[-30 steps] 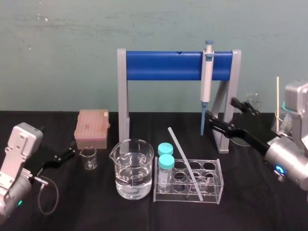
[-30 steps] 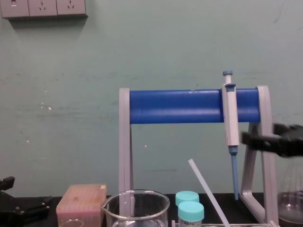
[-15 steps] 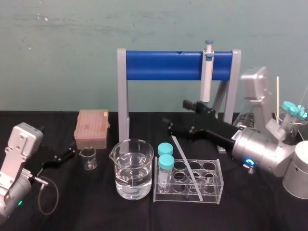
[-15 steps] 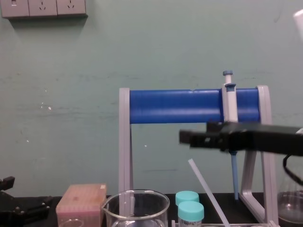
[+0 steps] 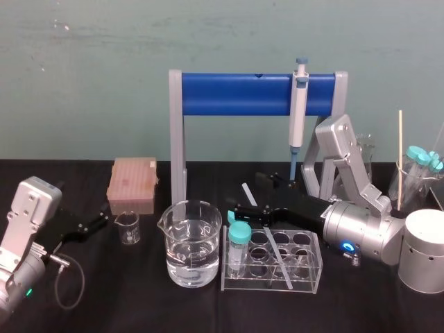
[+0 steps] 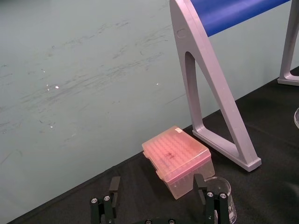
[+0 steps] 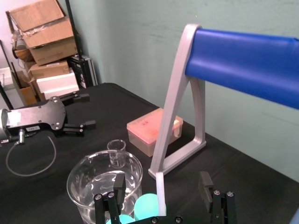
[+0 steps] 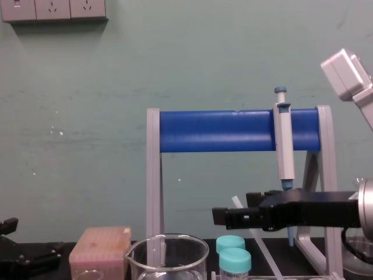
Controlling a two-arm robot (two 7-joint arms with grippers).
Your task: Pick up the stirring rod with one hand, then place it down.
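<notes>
The stirring rod is a thin translucent white stick leaning in the clear tube rack, its top tilted back to the left. My right gripper reaches in from the right at the rod's upper end. In the right wrist view the rod stands between the two fingers of the open right gripper, with a gap on each side. The chest view shows the same gripper level with the rod's tip. My left gripper rests open at the far left of the table, seen also in the left wrist view.
A water beaker and teal-capped tubes stand just left of the rod. A pipette hangs on the blue-barred stand behind. A pink tip box and small beaker sit left; a flask with tubes sits right.
The right arm has swung in from the right side, leftward and down, bringing its open jaws around the rod's upper end. The left arm and the rod have not moved.
</notes>
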